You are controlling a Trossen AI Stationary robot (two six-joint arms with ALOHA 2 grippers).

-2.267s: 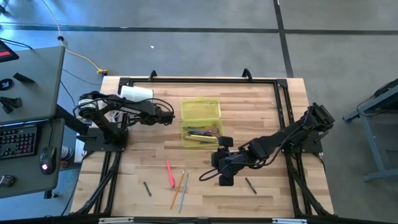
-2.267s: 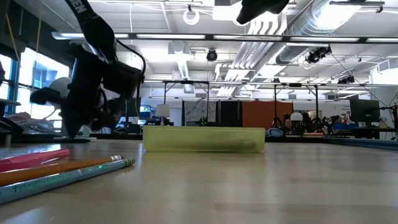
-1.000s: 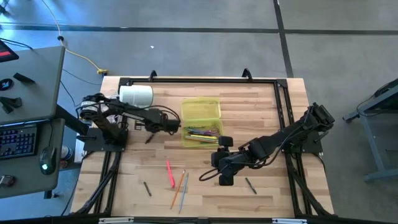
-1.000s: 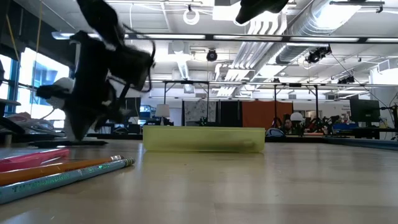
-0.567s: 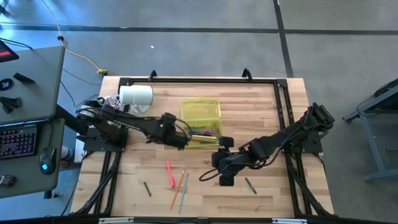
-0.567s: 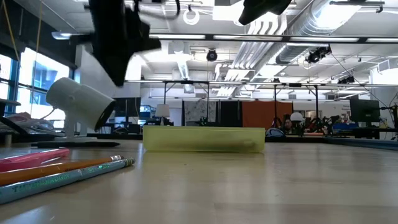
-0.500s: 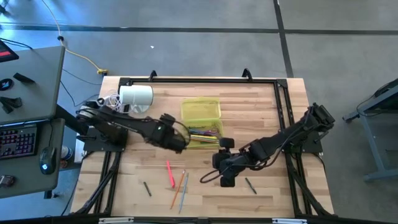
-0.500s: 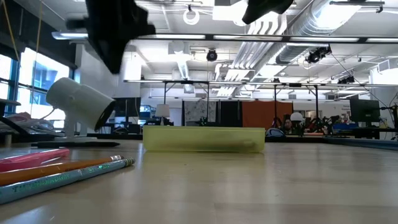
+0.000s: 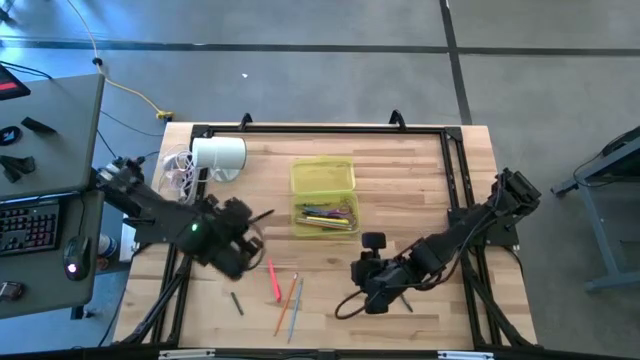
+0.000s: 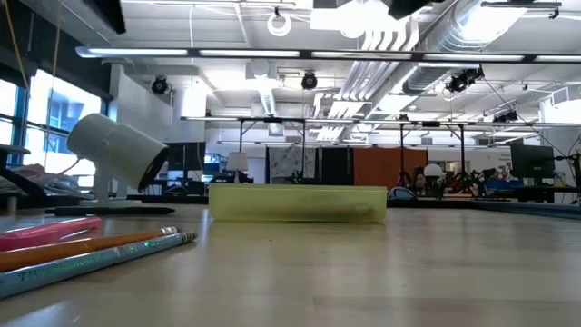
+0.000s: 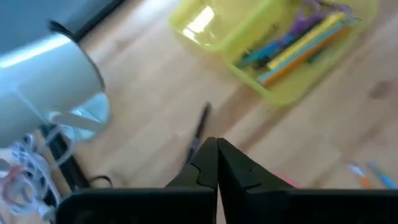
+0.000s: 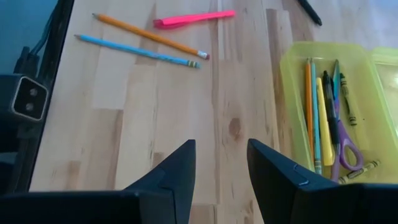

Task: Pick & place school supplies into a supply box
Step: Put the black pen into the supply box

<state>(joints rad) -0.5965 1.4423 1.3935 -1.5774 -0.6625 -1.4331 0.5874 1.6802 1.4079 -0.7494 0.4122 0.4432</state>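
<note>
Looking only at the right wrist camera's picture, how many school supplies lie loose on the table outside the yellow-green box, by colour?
Pink marker: 1
Orange pencil: 1
Light blue pencil: 1
Dark pen: 1
Total: 4

a shallow yellow-green supply box [image 10: 297,203] sits on the table [image 10: 363,272] near the middle of the view, its long side facing the camera and a dark shape showing faintly through its wall. at the near left edge lie a pink pen [image 10: 45,229], an orange pencil [image 10: 86,247] and a light blue pencil [image 10: 100,259], side by side and pointing toward the box. behind them a tilted white cylinder [image 10: 116,151] stands at the left, and ceiling lights and ducts fill the room beyond.
</note>
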